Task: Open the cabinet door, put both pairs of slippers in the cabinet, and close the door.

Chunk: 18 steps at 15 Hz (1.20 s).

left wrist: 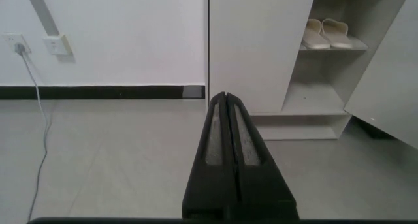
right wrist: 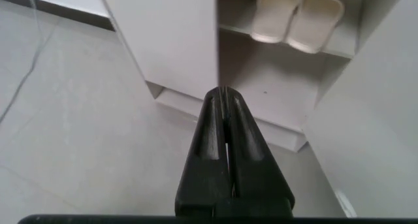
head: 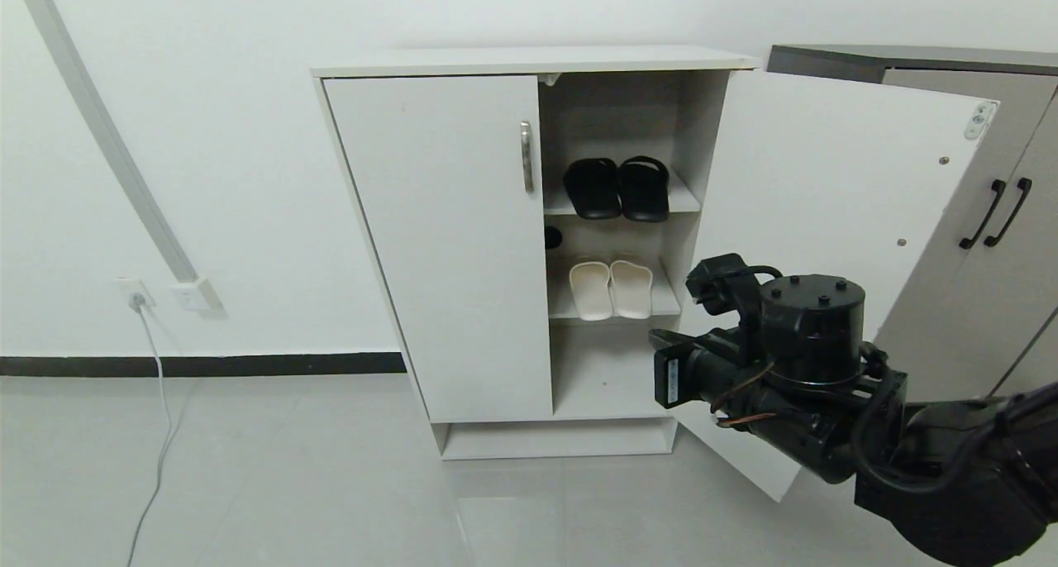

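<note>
We see the cabinet [head: 529,59] half open. The right door [head: 826,187] is swung wide; the left door [head: 438,245] is shut and blocks that half. The upper shelf [head: 688,203] is taken by the black slippers [head: 617,188]. The middle shelf [head: 668,307] is taken by the white slippers [head: 611,289], which lie side by side. The bottom compartment [head: 607,373] is bare and we can reach it from the front. The open door stands in front of the grey cabinet [head: 984,302], walling off the right side. The floor [head: 331,484] before the cabinet is free. A cable [head: 157,402] trails down from the wall, well apart to the left.
</note>
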Tool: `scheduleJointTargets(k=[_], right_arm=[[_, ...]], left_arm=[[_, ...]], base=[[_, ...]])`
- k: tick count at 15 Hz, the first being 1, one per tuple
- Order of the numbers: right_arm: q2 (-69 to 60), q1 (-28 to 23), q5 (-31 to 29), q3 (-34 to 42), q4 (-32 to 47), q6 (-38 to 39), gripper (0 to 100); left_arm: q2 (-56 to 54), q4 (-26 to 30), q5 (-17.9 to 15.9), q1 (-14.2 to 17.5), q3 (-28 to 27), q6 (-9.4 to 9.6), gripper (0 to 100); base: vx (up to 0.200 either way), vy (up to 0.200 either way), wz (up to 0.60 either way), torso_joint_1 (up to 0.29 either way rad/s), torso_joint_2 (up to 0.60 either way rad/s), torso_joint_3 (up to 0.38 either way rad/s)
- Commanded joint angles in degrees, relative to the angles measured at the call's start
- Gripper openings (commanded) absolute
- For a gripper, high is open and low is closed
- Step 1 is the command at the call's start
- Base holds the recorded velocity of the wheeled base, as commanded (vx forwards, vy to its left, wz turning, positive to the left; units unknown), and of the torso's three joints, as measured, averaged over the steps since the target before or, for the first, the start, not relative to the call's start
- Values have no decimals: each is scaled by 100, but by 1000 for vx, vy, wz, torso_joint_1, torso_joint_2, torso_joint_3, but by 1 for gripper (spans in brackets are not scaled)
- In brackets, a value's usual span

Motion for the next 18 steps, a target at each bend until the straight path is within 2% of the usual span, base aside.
scheduleJointTargets(k=[1,9,12,18], right_arm=[[-24,-7,20,69,-38,-28,0],[63,-7,-15,60,-38,-71,0],[72,-7,-15,69,-38,-115,0],[72,-7,-24,69,-38,-142,0]], left_arm=[[7,0,6,1,1,-3,0],[7,0,6,1,1,-3,0],[7,0,6,1,1,-3,0],[7,0,6,1,1,-3,0]], base=[[0,0,0,0,0,0],[0,0,0,1,-11,-13],[0,0,0,4,-183,-313],[0,0,0,58,-497,-369]])
